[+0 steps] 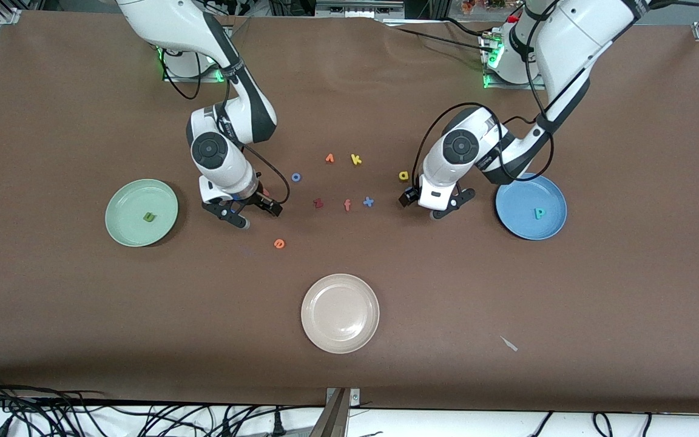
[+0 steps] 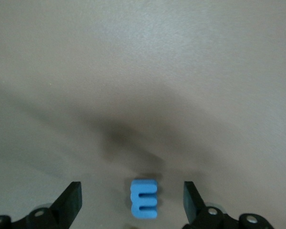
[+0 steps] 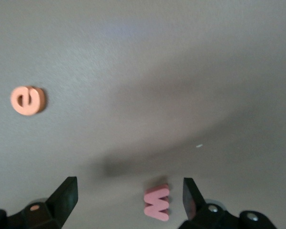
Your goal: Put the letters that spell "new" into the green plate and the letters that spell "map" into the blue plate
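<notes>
Three plates (image 1: 125, 209) (one mint-green, one blue, one cream), twelve small foam letters (image 1: 356, 159), two claws (image 1: 260, 216)

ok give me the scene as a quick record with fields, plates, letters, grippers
green plate: holds the olive n
blue plate: holds the teal p
cream plate: nothing on it
left gripper: open, low over the table, light blue m between its fingers
right gripper: open, low over the table, pink w between its fingers
orange e: on the table, nearer the front camera than the right gripper
yellow a: on the table beside the left gripper
</notes>
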`<state>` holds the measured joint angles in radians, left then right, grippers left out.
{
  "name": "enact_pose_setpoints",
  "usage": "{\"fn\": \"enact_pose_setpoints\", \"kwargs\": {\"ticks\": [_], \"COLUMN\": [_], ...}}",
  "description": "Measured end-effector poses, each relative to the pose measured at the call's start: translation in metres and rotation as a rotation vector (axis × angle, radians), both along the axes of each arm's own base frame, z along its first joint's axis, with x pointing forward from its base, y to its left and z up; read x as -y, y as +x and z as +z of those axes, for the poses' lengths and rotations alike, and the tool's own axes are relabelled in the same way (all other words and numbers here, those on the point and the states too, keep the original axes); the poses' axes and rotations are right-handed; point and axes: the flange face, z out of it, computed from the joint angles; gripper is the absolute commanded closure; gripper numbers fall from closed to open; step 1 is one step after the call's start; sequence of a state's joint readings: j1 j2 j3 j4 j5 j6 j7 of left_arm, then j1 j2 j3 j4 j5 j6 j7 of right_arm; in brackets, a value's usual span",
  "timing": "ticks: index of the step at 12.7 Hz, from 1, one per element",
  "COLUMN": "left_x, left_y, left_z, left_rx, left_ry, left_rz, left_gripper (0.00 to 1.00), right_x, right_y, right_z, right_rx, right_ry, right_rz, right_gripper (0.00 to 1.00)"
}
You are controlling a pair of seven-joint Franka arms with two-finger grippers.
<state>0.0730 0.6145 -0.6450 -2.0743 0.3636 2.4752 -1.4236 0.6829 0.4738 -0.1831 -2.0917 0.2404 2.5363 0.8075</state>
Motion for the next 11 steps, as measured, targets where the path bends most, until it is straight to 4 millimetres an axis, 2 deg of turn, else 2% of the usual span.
{"fn": "enact_pose_setpoints", "kwargs": {"ticks": [2, 4, 7, 8, 11], "left_x": [0.0, 0.003, 0.012, 0.015, 0.018], "left_y": [0.0, -0.002, -0.007, -0.008, -0.01], "left_z": [-0.009, -0.012, -0.012, -0.011, -0.011], "left_rx": [-0.015, -0.022, -0.021, -0.021, -0.019], "left_ry": [0.001, 0.0, -0.001, -0.001, -0.001], "left_rz": [0.015, 0.014, 0.008, 0.008, 0.007], "left_gripper": [0.19, 0.3, 0.36, 0.41, 0.65], "right_x": [0.0, 0.001, 0.002, 0.003, 0.004], "right_y": [-0.004, -0.005, -0.007, -0.009, -0.016], "right_z": [-0.003, -0.005, -0.007, -0.009, -0.015], "right_rx": [-0.009, -0.013, -0.02, -0.024, -0.041], "right_ry": [-0.003, -0.006, -0.009, -0.011, -0.014], "right_rz": [0.0, 0.0, 0.0, 0.0, -0.001], "right_gripper": [0.3, 0.39, 0.42, 0.42, 0.43]}}
